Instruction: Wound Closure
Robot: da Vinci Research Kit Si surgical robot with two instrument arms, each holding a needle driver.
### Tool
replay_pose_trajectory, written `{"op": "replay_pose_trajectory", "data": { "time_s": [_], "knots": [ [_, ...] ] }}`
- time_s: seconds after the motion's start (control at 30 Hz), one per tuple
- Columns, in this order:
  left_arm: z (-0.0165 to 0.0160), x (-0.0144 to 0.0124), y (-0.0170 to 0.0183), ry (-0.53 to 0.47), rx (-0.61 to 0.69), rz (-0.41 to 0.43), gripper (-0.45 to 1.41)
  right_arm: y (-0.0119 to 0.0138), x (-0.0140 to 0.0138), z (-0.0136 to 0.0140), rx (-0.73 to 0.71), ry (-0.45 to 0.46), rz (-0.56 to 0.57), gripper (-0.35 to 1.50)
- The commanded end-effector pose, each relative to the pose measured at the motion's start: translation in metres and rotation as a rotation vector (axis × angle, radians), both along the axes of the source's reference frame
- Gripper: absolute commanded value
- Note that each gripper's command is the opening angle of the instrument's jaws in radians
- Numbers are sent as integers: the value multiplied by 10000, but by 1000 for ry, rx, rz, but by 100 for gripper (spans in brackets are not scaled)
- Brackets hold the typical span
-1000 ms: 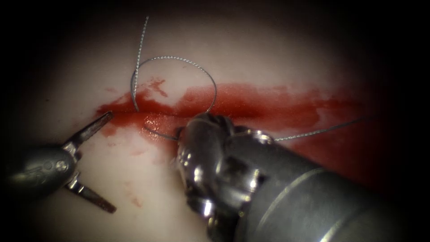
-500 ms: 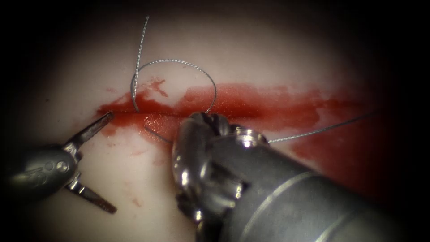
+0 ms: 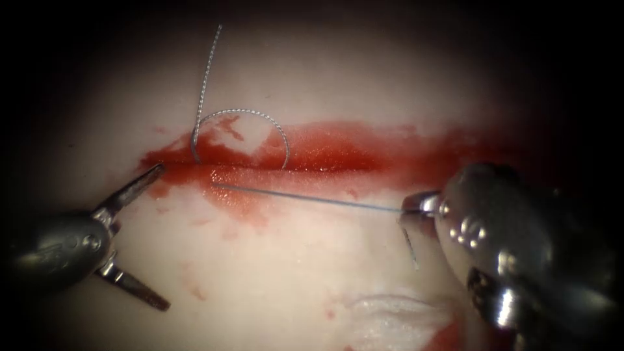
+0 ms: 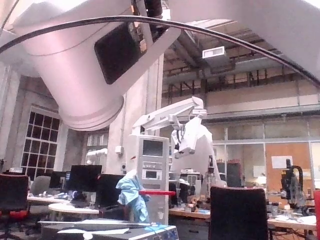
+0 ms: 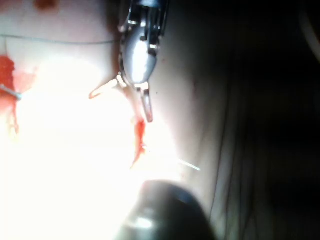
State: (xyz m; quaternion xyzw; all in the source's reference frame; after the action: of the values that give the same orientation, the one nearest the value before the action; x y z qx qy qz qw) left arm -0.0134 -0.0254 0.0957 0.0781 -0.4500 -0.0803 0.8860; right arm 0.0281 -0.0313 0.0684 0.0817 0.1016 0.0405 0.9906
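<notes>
While your right pincer (image 3: 416,205), at right of frame, grips the thread (image 3: 305,198) stretched taut leftward to the cut (image 3: 325,168), a short bit of thread shows just below; your left pincer (image 3: 140,237) gapes empty, lower left.

The tissue (image 3: 279,273) is the carrying surface: pale, with a horizontal cut (image 3: 286,170) across its middle. Red fluid (image 3: 364,146) lies pooled along the cut and smeared toward the tissue's right edge, with fainter spots on the near side. Thread (image 3: 244,112) lies on the far side of the cut in a small arch, one end running toward the far edge. A taut strand (image 3: 305,198) leaves the near lip of the cut toward the right edge. A whitish patch (image 3: 390,315) sits at the near edge.
</notes>
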Motion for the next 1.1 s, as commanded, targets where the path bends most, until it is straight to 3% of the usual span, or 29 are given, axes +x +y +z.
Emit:
{"op": "replay_pose_trajectory", "data": {
  "time_s": [0.03,0.3,0.5,0.8,1.1],
  "knots": [
    [-2,-6,11,-3,-6,-2,104,11,-23,3,-12,-11,21,-35],
    [-2,-6,11,-3,-6,-3,104,21,-127,-1,-33,-41,95,-35],
    [-2,-6,10,-2,-6,-3,104,23,-174,-5,-35,-82,120,-35],
    [-2,-6,10,-3,-6,-3,104,20,-210,-10,-39,-113,144,-35],
    [-2,-6,10,-2,-6,-3,104,20,-219,-13,-37,-114,153,-35]
  ]
}}
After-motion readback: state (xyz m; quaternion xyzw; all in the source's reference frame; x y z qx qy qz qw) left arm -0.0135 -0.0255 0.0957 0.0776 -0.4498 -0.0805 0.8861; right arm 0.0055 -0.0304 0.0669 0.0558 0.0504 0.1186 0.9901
